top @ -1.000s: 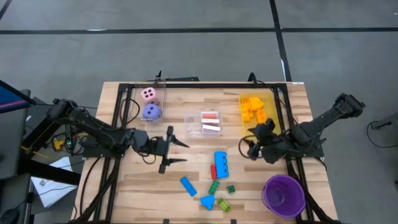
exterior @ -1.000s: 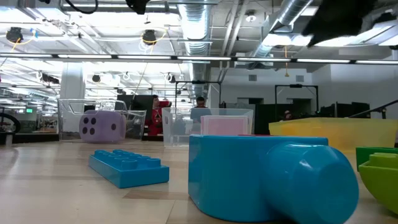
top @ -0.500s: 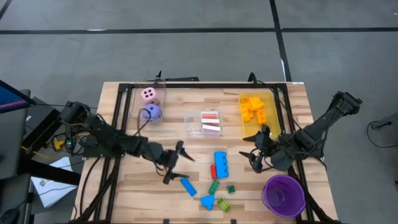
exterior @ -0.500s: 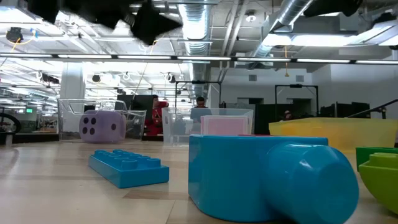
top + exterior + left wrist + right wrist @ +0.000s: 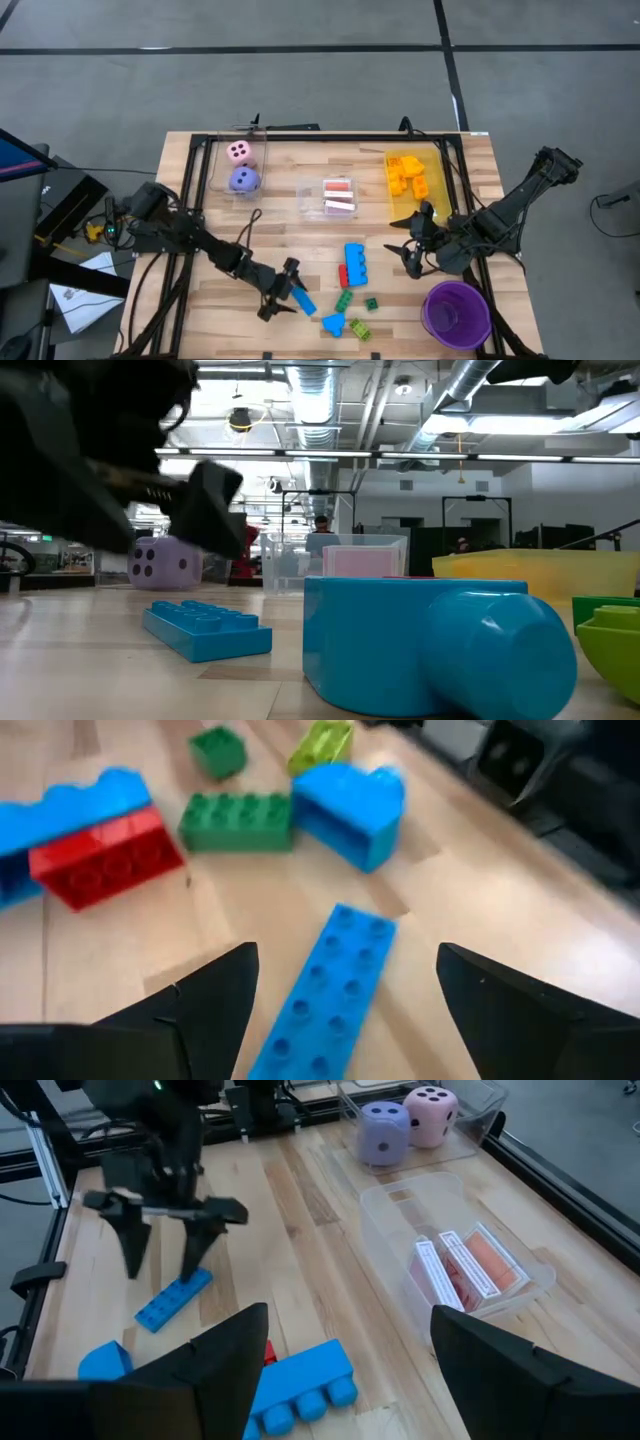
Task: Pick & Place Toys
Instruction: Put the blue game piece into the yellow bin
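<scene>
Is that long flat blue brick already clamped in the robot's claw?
No, the left gripper hangs open with the long blue brick lying flat on the table between its fingers.

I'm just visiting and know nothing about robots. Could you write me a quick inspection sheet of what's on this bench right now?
Surface: pale wooden slatted table.
Job's things: flat long blue plastic brick loose, with other blue, red and green bricks nearby; pink and purple dotted dice, cards and orange bricks sit in see-through bins.
Clutter: round purple cup.
Grippers: left gripper open, straddling the long blue brick; right gripper open, holding nothing.
Cables: black cable looping over the table by the left arm.
Surroundings: grey floor; people far behind in the low view.
</scene>
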`<state>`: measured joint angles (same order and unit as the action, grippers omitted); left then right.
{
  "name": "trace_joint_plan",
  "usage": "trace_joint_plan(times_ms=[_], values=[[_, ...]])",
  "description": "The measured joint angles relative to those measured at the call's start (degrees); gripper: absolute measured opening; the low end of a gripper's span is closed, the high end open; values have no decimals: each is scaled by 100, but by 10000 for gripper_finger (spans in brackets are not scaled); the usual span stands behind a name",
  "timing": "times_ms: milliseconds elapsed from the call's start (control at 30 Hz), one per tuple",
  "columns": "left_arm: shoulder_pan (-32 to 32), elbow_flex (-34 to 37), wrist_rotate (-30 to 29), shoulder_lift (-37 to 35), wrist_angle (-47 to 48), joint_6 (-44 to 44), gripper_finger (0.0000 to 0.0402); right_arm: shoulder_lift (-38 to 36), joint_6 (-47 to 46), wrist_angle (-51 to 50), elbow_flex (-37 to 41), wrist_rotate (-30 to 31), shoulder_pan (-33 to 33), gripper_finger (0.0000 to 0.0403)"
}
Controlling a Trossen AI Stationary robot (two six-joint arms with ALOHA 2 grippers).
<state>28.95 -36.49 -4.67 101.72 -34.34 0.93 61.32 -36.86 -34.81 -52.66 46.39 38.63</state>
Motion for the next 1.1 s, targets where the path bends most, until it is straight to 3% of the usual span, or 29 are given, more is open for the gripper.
trace_joint_plan(times_ms=[233,667,1100], values=[[-163,0,-172,495,-56,7,301,0,0,-3,0,-4,2,272],[-107,-4,-197,528,44,-145,298,0,-2,-35,0,-160,2,272],[-107,-11,-198,522,205,-307,214,0,-4,-39,0,-295,2,272]])
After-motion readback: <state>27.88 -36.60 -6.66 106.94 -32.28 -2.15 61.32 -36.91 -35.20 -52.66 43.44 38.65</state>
